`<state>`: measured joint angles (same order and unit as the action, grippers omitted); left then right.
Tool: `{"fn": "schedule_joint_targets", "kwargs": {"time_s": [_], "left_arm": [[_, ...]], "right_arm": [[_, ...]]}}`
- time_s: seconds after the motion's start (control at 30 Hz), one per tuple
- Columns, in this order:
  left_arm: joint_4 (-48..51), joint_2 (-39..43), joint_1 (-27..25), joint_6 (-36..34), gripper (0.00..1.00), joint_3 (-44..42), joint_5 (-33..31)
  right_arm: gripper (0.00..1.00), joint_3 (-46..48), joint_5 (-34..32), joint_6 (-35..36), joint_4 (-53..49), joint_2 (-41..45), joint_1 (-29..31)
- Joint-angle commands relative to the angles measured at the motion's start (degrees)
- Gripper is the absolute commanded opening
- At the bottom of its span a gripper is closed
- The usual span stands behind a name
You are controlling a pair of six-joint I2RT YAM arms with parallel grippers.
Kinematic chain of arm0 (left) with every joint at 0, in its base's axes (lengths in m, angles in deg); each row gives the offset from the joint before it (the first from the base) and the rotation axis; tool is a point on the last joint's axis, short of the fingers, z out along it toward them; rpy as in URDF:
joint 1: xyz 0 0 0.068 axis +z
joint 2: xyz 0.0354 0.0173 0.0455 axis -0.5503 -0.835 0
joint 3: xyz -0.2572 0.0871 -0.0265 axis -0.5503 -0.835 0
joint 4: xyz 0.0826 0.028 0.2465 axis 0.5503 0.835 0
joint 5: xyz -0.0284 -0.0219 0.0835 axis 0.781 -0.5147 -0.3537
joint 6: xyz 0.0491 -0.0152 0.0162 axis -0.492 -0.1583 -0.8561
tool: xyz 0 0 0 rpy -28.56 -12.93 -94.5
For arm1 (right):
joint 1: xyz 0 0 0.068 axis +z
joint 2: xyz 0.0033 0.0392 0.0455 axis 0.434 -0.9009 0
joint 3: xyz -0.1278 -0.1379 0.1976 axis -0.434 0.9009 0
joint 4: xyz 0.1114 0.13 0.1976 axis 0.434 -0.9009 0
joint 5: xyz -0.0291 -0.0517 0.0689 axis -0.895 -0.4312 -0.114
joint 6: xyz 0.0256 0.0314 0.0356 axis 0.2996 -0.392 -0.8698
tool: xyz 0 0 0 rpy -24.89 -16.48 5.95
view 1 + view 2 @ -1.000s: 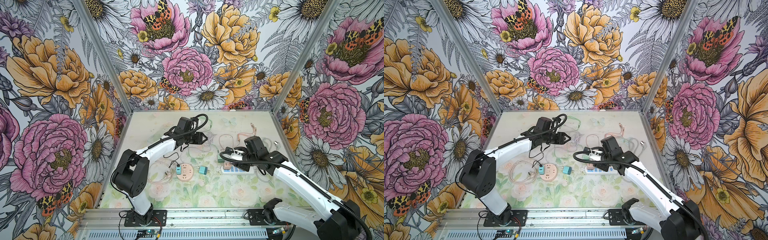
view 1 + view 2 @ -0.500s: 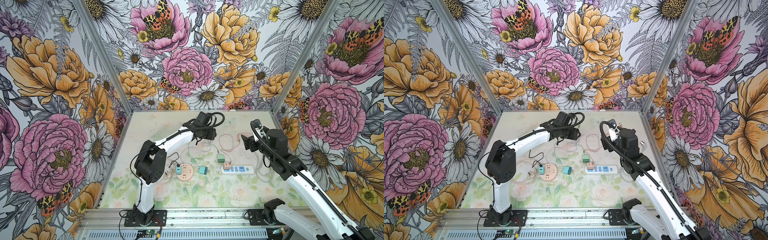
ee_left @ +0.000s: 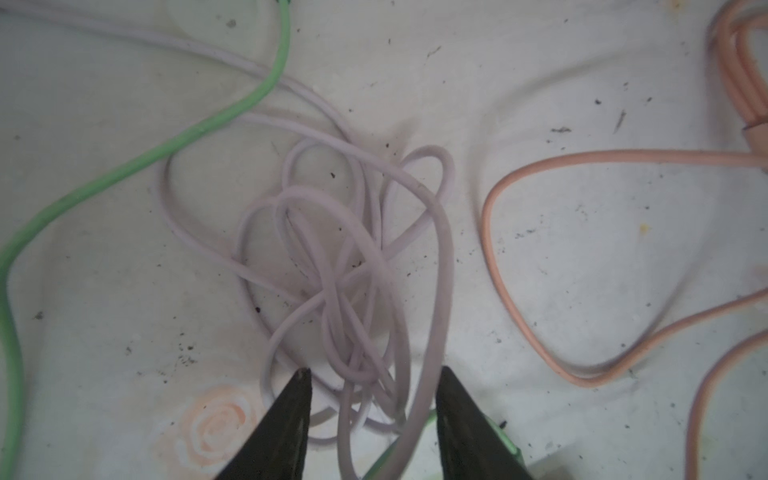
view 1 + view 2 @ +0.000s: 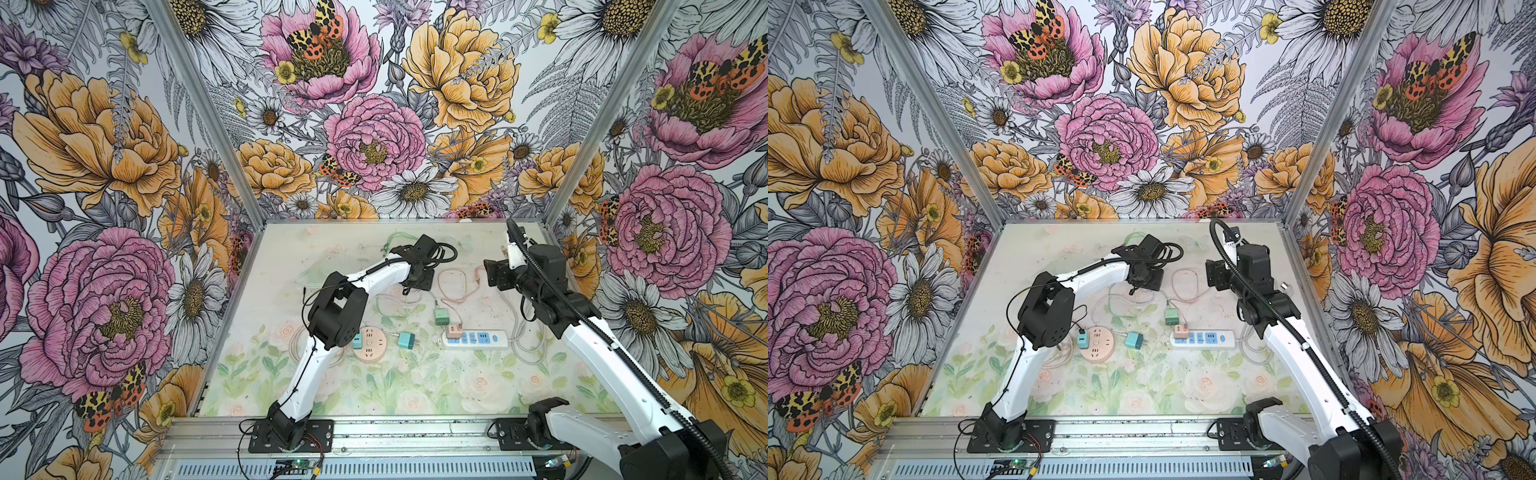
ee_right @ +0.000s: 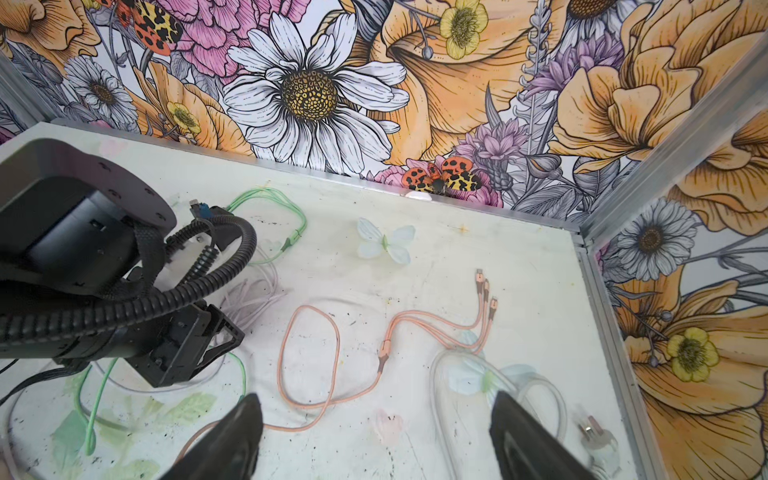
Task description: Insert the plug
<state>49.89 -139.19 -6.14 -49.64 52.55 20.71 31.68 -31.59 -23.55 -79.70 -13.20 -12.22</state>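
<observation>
Fingers (image 3: 291, 424) of the left pincer (image 3: 376, 374) stand apart, released, pointing down at a heap of lilac cable (image 3: 353, 266). One loop runs through the gap between them, but nothing is clamped. A green cable (image 3: 124, 166) curves past one side of the heap and a peach cable (image 3: 540, 174) past the other. In both top views this pincer is behind the power strip (image 4: 478, 338), toward the back wall and off the strip's left end.

The right pincer (image 5: 376, 399) is spread wide and empty. It hangs well apart from the strip, behind the strip's right end, and its camera looks across the table (image 5: 519, 257) at the peach cable's three small tips.

A pink plug (image 4: 454, 331) sits in the socket at the strip's left end. A green plug (image 4: 441, 316) lies loose on the table just behind that end, right beside the pink one. Left of the strip a teal plug (image 4: 406, 340) lies loose, between the strip and a round socket (image 4: 371, 350). A second plug (image 4: 357, 340), also teal, stands in the round socket on the side away from the strip.
</observation>
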Motion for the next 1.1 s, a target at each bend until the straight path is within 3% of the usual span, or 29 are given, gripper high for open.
{"fn": "schedule_joint_targets", "kwargs": {"time_s": [0.0,0.07,0.13,0.4,0.73,0.93,1.07], "left_arm": [[0.82,0.13,2.29,2.88,0.3,1.12,-0.89],[0.61,1.36,3.71,3.71,0.2,-0.13,-0.32],[-0.57,3.93,4.98,3.39,0.16,-2.21,0.31],[-16.17,19.07,11.85,5.37,0.16,-17.37,15.14],[-19.28,25.64,15.58,4.08,0.16,-22.69,23.15],[-28.84,31.36,17.23,7.89,0.16,-27.58,31.43],[-36.26,35.82,18.89,10.69,0.16,-31.87,37.21]], "right_arm": [[0.86,-2.52,1.02,-2.12,0.87,-0.73,-0.16],[0.86,-2.83,1.03,-2.32,0.87,-1.07,-0.14],[0.85,-3.02,1.48,-2.57,0.92,-1.49,-0.29],[0.79,-4.86,7.24,-6.3,0.88,-5.87,-0.23],[0.67,-8.61,15.21,-12.68,0.9,-13.03,-0.08],[0.58,-10.53,19.77,-16.43,0.96,-17.68,0.81],[0.57,-11.43,19.42,-16.65,1.01,-19.68,2.88]]}}
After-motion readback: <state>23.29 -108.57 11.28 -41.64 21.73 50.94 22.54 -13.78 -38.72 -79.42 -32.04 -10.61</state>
